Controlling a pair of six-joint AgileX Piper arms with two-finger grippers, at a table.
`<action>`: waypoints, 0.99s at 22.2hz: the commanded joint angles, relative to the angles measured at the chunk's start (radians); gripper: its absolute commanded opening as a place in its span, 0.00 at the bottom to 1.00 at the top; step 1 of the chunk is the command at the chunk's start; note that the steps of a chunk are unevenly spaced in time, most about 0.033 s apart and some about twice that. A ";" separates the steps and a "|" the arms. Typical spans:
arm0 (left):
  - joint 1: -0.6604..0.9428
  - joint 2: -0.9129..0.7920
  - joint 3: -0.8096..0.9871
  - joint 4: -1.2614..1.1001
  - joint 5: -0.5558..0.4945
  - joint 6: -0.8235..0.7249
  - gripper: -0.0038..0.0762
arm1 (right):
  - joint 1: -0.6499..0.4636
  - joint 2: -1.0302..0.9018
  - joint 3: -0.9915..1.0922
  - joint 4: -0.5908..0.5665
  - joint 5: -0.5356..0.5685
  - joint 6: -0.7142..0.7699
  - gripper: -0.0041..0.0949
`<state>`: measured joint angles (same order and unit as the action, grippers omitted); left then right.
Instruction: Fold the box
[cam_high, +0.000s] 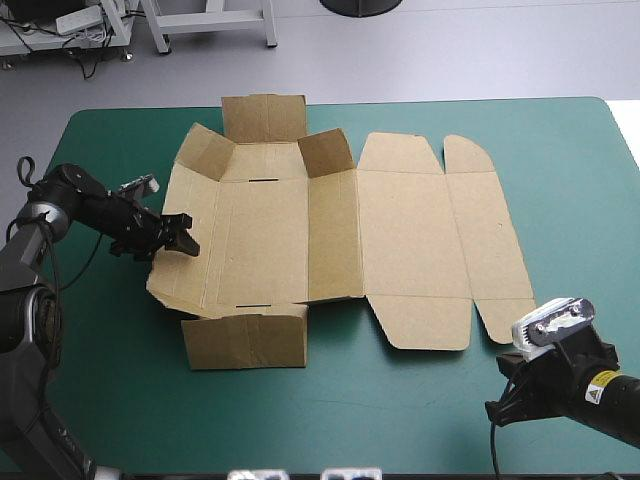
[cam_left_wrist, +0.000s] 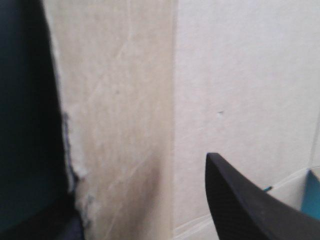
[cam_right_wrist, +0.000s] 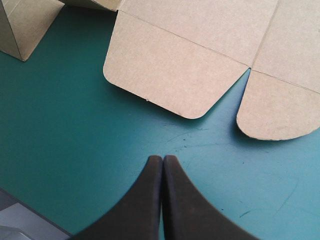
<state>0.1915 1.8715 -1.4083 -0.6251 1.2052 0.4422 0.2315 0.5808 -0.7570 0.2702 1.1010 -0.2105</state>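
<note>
The box (cam_high: 400, 235) lies long across the table (cam_high: 120, 380), its left edge at the left claw (cam_high: 183, 237), which is spread open, while the right claw (cam_right_wrist: 163, 160), pinched together, sits apart by the near edge.

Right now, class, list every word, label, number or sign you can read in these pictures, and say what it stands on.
No text here can be read.
box: plain brown board, no print on what shows.
sticker on the right arm: yellow and white, its marks too small to read.
teal-green cover: no writing.

Brown box (cam_right_wrist: 200, 55) flaps, teal-green cover (cam_right_wrist: 60, 150), right claw (cam_right_wrist: 163, 159) closed
</note>
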 joint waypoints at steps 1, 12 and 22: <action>-0.012 -0.072 -0.021 -0.139 0.095 -0.004 0.53 | 0.003 0.003 -0.025 0.014 -0.051 -0.008 0.02; -0.125 -0.085 -0.021 0.030 0.093 -0.119 0.44 | 0.003 0.003 -0.025 0.011 -0.053 -0.008 0.02; -0.188 -0.080 -0.021 0.102 0.091 -0.189 0.34 | 0.003 0.003 -0.025 0.022 -0.053 -0.008 0.02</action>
<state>0.0202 1.8408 -1.4083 -0.4879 1.2054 0.2670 0.2315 0.5808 -0.7570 0.2732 1.0999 -0.2105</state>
